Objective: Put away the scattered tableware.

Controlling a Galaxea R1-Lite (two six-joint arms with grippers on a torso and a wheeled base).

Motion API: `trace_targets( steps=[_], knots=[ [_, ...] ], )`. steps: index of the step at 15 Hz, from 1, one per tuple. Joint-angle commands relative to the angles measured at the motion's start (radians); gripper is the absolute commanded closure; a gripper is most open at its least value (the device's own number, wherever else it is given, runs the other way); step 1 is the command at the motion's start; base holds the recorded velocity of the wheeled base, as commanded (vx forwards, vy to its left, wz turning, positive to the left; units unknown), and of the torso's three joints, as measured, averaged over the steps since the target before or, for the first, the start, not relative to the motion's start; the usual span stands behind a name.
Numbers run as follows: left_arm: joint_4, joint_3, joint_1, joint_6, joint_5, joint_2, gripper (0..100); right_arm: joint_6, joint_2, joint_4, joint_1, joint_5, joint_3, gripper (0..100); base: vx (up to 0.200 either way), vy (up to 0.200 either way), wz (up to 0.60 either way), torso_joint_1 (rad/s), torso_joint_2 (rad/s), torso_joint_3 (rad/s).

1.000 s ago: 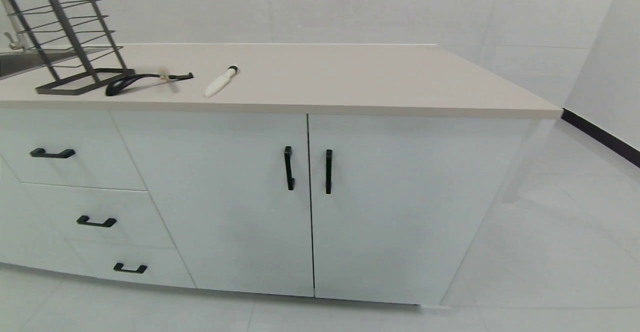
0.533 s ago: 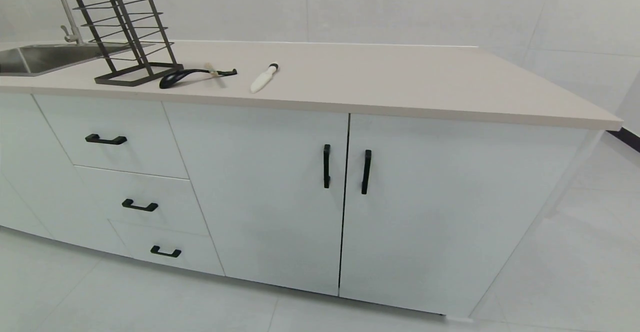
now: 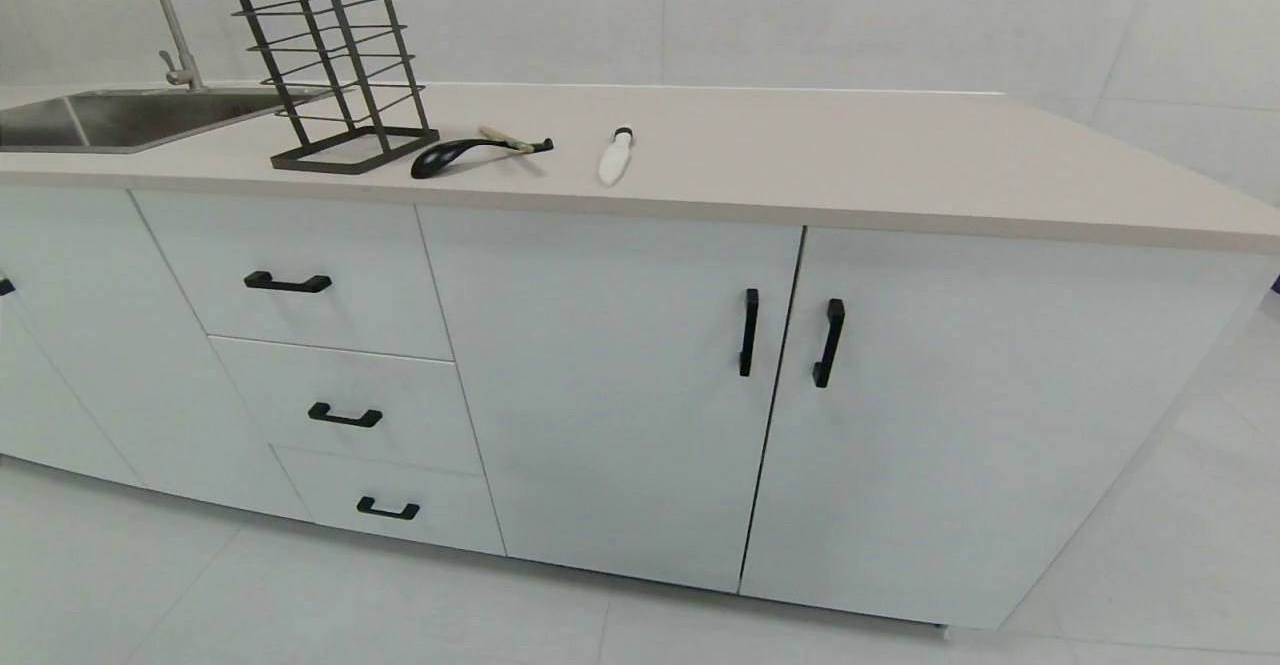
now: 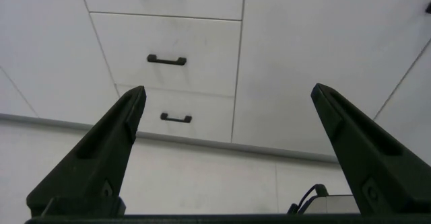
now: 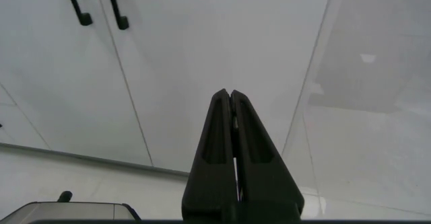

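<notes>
My left claw spread, right claw pressed together, I judge this the approach: next, reach the black ladle beside the dish rack.

No legible text, labels, numbers or signs on any surface in view.

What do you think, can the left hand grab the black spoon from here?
Probably not yet. The left hand hangs open down by the drawers, while the black spoon lies up on the countertop. Nothing covers the spoon; the hand just looks too low.
</notes>
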Motion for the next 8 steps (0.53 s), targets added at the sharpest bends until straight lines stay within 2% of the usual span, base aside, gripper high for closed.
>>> trace_targets(
  steps=[1,8],
  knots=[
    [0.0,0.0,0.0,0.0,0.0,0.0,0,0.0,0.003,0.0,0.0,0.0,0.0,100,0.0,0.2,0.0,0.007,0.0,0.002],
    [0.0,0.0,0.0,0.0,0.001,0.0,0,0.001,0.003,0.0,0.0,0.0,0.0,100,0.0,0.2,0.0,0.002,0.0,0.004]
  ],
)
